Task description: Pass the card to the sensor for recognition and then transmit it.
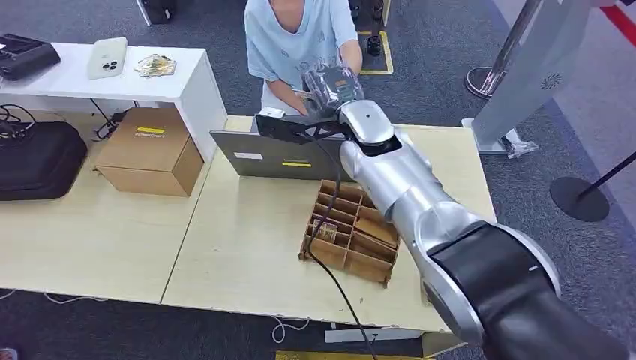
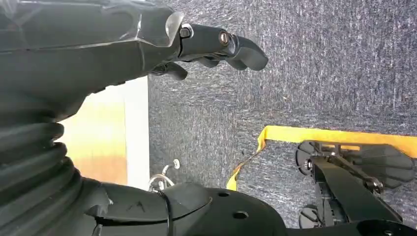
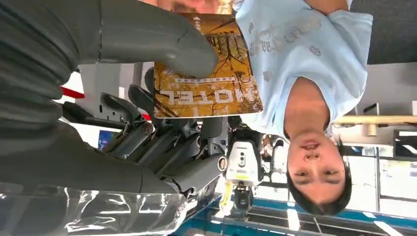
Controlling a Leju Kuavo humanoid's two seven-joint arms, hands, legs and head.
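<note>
My right hand is stretched out past the far table edge towards a person in a light blue shirt. It holds a yellow-brown card printed with the word HOTEL, the thumb pressing on its face. The person's hand is at the card's far edge. A black sensor on my wrist shows in front of a grey laptop-like unit, just below my right hand. My left hand hangs over grey carpet with nothing in it, fingers loosely extended.
A cardboard divider box on the wooden table holds another card. A black cable runs across it. On the left are a cardboard carton, a black bag and a white shelf.
</note>
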